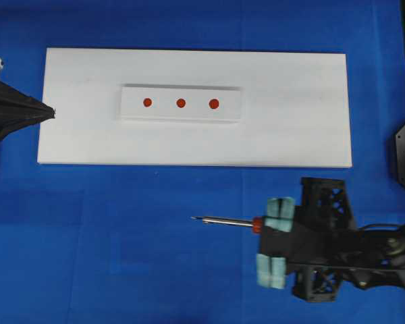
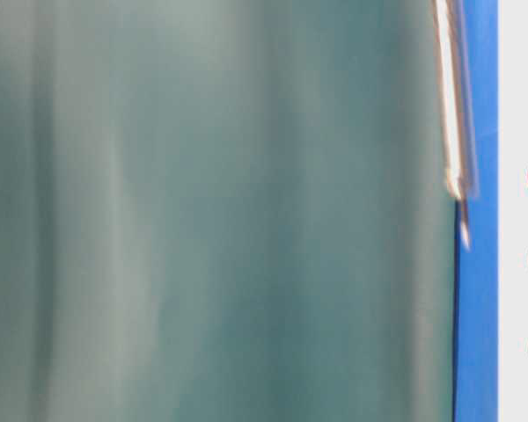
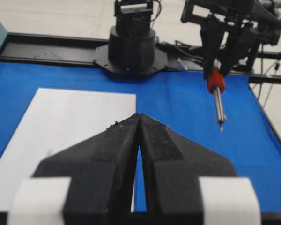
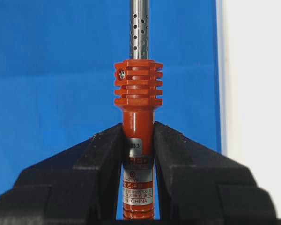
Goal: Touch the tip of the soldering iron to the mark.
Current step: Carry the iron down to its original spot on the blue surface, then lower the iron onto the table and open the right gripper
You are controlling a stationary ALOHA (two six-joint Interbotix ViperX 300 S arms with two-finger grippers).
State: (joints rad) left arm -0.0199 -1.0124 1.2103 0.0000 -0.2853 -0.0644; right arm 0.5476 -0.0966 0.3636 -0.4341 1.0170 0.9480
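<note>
Three marks (image 1: 181,102) sit in a row on a strip (image 1: 181,103) atop the board (image 1: 297,128); the soldering iron (image 1: 226,221) is in the right gripper.

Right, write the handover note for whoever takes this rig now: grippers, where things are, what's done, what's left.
Right gripper: shut on the red-orange-handled soldering iron with the thin metal shaft, held level above the blue cloth, tip pointing to the overhead view's left.
Left gripper: shut, holding nothing, at the edge of the large white board.
Three red dot marks sit in a row on the small raised white plate on that board.
Done: iron grasped and lifted.
Left: carry the tip over the board and touch it to the mark; the tip is not yet over the board.
</note>
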